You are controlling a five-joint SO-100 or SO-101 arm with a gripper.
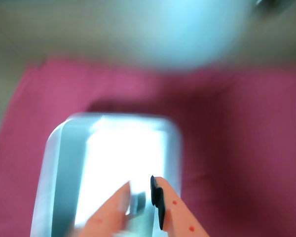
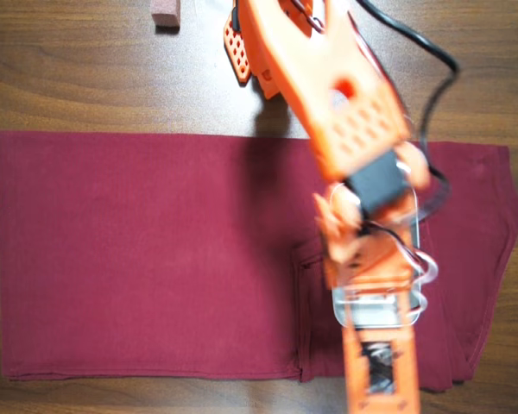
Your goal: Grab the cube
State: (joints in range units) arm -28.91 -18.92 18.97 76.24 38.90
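The wrist view is blurred by motion. My gripper (image 1: 140, 190) enters from the bottom edge, with an orange left finger (image 1: 113, 207) and a right finger (image 1: 175, 207) that carries a black pad. The fingers stand close together, and nothing is held between them. Below them lies a shiny metal tray (image 1: 64, 148). In the overhead view the orange arm (image 2: 345, 95) covers most of the tray (image 2: 414, 222), and the cube lies at the top edge.
A dark red cloth (image 2: 138, 259) covers the wooden table (image 2: 86, 78); it also shows in the wrist view (image 1: 237, 148). The reddish-pink cube (image 2: 166, 13) lies at the top edge of the overhead view. Black cables (image 2: 432, 78) hang on the arm's right.
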